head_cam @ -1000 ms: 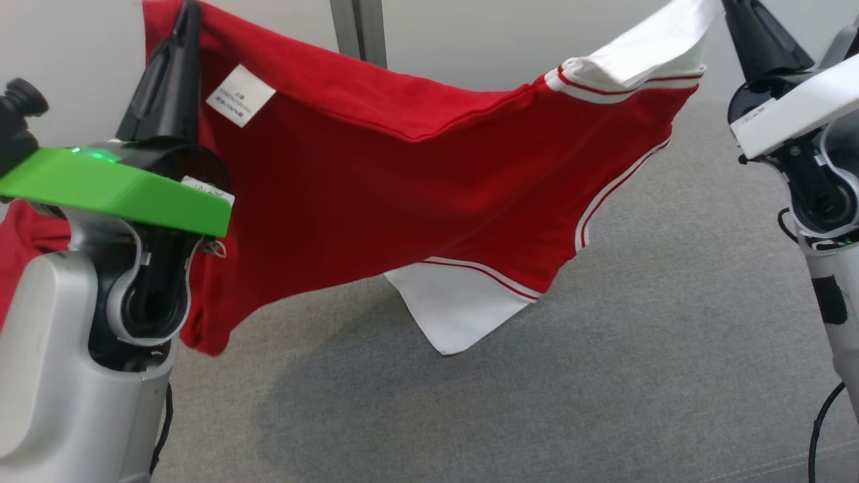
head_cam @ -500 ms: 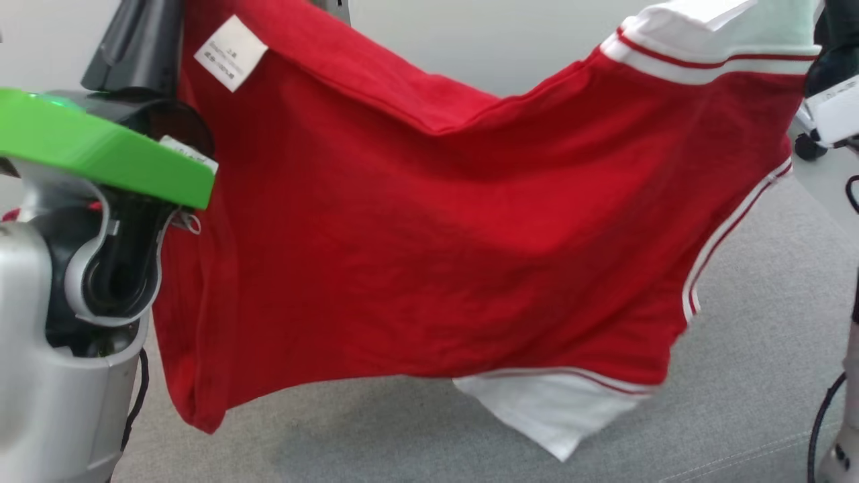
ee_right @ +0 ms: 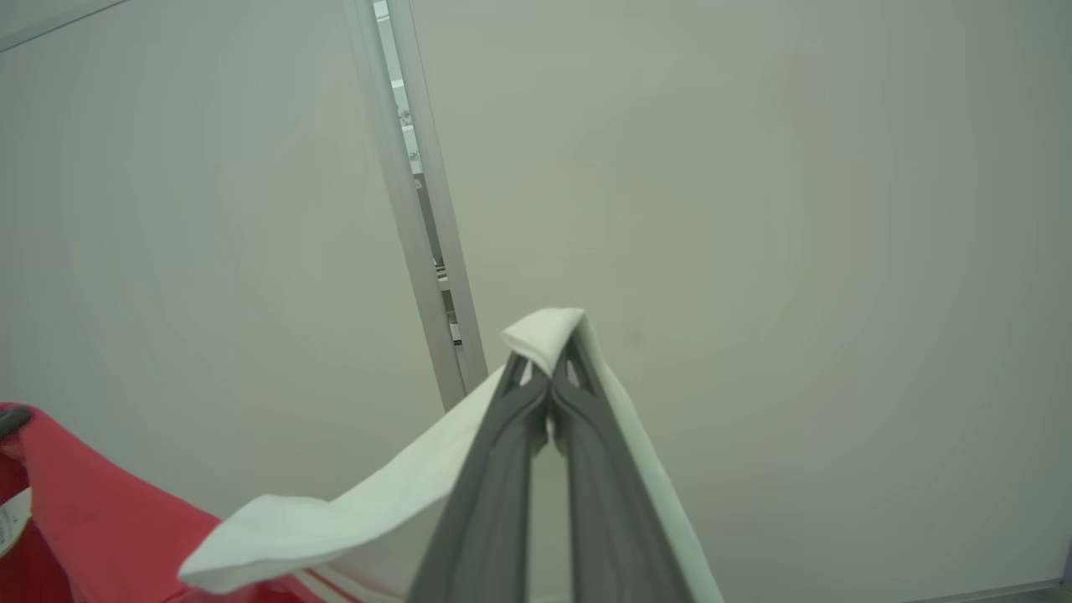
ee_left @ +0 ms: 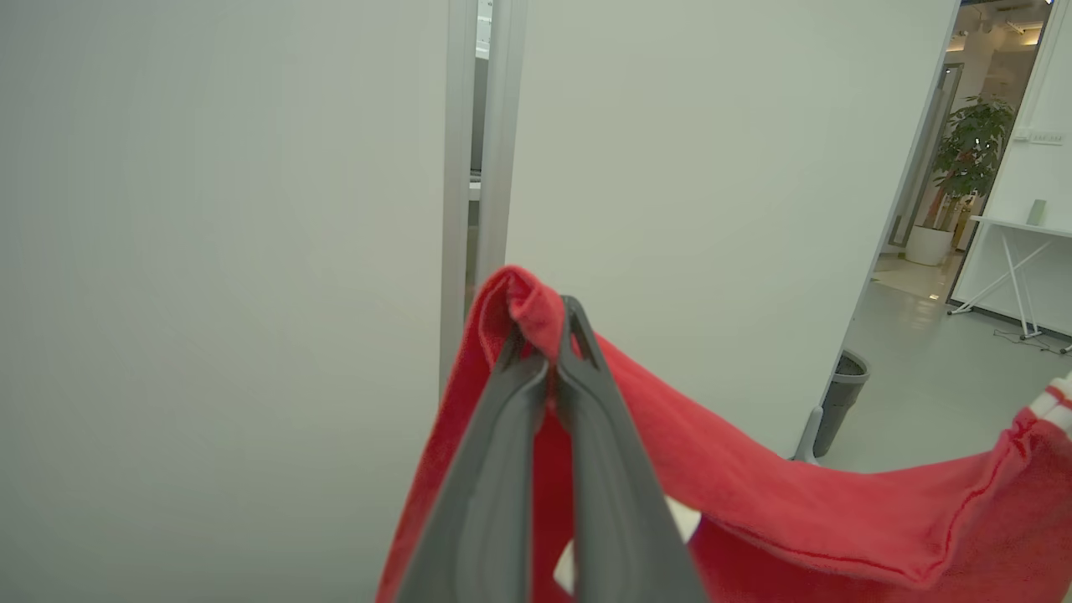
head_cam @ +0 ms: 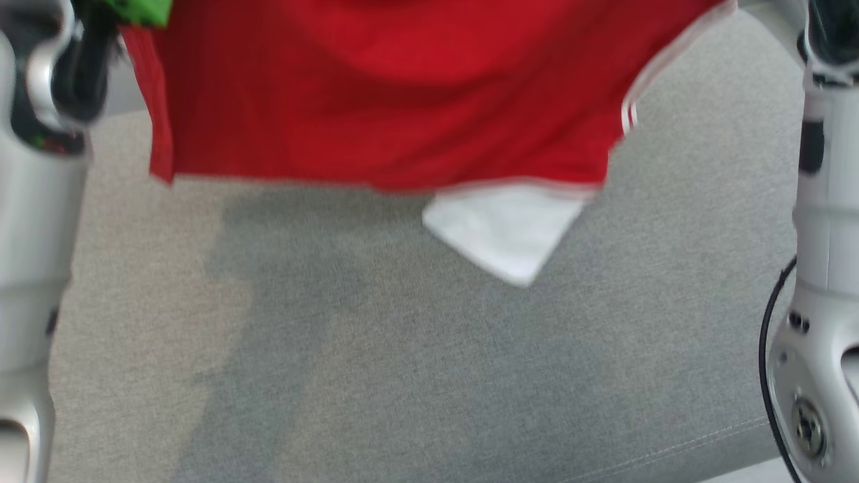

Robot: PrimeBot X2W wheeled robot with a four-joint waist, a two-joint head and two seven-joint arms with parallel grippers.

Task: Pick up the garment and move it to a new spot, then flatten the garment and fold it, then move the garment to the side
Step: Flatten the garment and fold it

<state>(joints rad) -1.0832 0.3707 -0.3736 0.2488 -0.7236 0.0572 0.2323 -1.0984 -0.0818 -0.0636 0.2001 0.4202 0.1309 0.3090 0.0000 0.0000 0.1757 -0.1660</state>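
Red knit, soft and light, the garment point(head_cam: 376, 100) hung sagging above the grey surface point(head_cam: 402, 376). The left gripper point(ee_left: 546, 356) pinched a red edge, the right gripper point(ee_right: 551, 381) a white sleeve edge, jaws pressed together. Such limp cloth likely handled best by its corners.

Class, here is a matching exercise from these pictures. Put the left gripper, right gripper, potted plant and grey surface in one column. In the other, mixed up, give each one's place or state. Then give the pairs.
1. left gripper
2. right gripper
3. potted plant
4. grey surface

A. lies below the hanging garment
B. shut on a white part of the garment
C. green leaves, far in the background
D. shut on a red part of the garment

Pairs: 1-D, 2-B, 3-C, 4-A
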